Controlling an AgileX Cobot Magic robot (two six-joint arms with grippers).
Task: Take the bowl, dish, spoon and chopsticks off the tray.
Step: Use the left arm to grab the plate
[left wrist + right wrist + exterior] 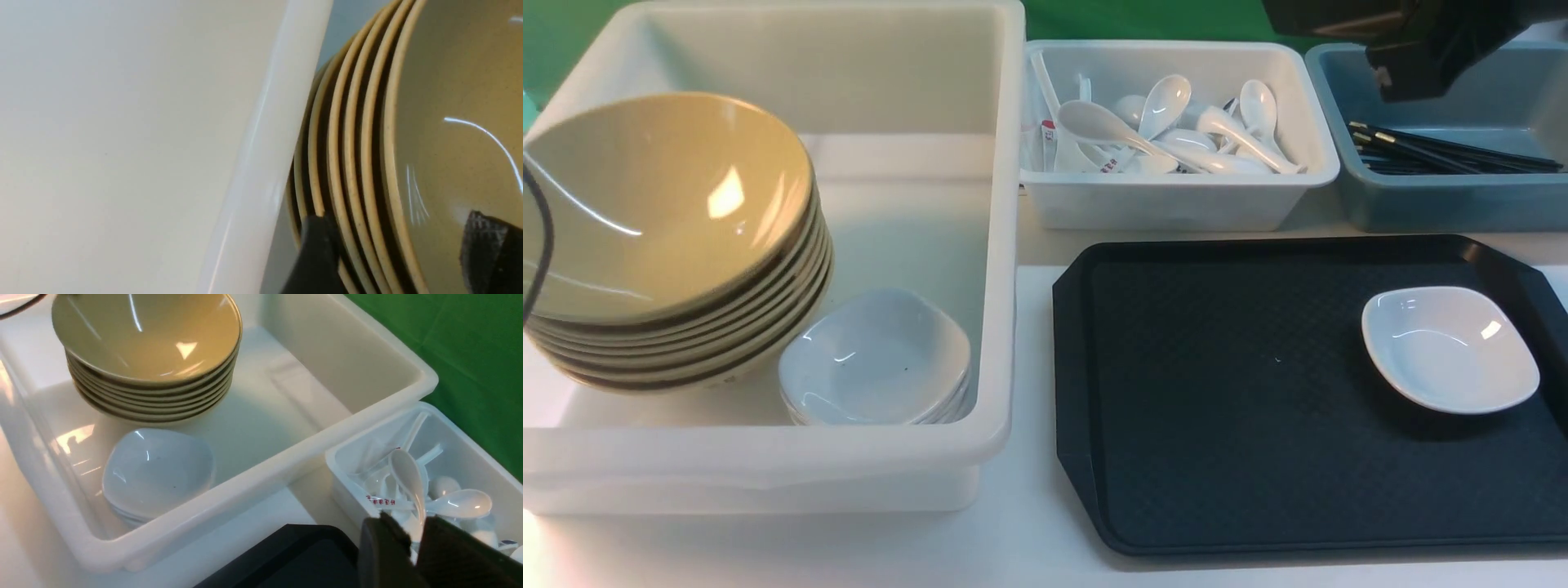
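Observation:
The black tray point(1217, 392) holds only the small white dish point(1450, 347), near its right end. The mustard bowl point(662, 204) tops a stack of bowls in the large white bin point(1005, 245). My left gripper point(398, 220) is open at that stack. One finger point(318, 249) is outside the rims and the other point(486, 245) is inside the top bowl point(449, 81). My right gripper point(412, 528) is slightly open, held high at the far right point(1421, 49). Spoons point(1168, 102) lie in the small white bin, and chopsticks point(1445, 151) lie in the grey-blue bin.
A stack of white dishes point(874, 359) sits beside the bowls in the large bin. The spoon bin point(1176, 204) and the grey-blue bin point(1445, 204) stand behind the tray. A green backdrop is beyond them.

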